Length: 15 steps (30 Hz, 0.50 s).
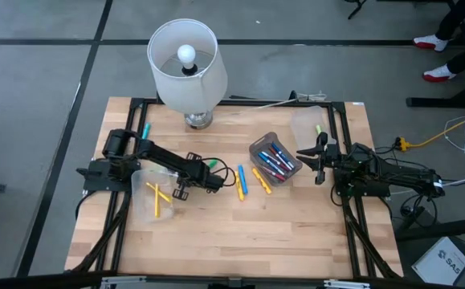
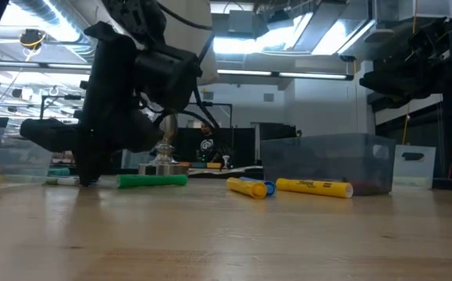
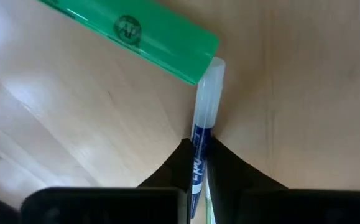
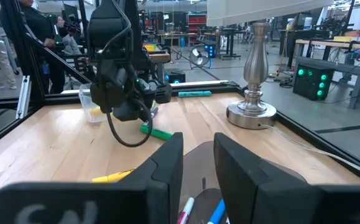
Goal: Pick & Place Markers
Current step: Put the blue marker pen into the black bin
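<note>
At the centre-left of the high view, the left gripper (image 1: 214,178) is low on the light wooden table (image 1: 296,233), and its wrist view shows the two dark fingers (image 3: 173,168) pinched on a thin blue-and-white marker with a clear cap (image 3: 203,130), whose cap end touches a fat green marker (image 3: 136,31) lying flat beside it. This looks like the grasp step of one pick: the pen is clamped but sits at table level. The next move likely calls for a straight lift that leaves the green marker undisturbed, then a carry to a bin, probably the clear plastic bin holding two yellow markers (image 1: 153,197) at the left of the frame. The right gripper (image 1: 320,157) waits at centre-right, jaws slightly parted and holding nothing, above the grey-tinted clear bin of blue and red markers (image 1: 275,159). Loose blue and yellow markers (image 1: 246,181) lie between the arms, below the white-shaded table lamp (image 1: 184,63) at upper centre.
</note>
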Tool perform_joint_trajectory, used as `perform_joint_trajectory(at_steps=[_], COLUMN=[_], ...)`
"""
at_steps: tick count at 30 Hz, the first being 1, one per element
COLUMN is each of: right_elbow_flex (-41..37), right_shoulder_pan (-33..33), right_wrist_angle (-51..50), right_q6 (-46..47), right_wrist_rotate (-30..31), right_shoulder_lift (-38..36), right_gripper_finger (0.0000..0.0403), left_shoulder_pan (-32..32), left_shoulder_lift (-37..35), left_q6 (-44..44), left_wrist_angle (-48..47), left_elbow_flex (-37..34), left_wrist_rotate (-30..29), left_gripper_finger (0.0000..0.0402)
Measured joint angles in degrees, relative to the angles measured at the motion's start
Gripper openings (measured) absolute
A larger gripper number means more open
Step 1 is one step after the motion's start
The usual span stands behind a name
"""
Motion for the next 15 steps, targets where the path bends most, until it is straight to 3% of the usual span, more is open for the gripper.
perform_joint_trajectory(at_steps=[15], right_elbow_flex=[0.0], right_shoulder_pan=[0.0], right_wrist_angle=[0.0], right_q6=[0.0], right_wrist_rotate=[0.0], right_shoulder_lift=[0.0], right_gripper_finger=[0.0091], left_shoulder_pan=[0.0], left_shoulder_lift=[-15.0], left_q6=[-3.7], left_wrist_angle=[4.8], left_elbow_flex=[0.1], left_wrist_rotate=[0.7], left_gripper_finger=[0.0021])
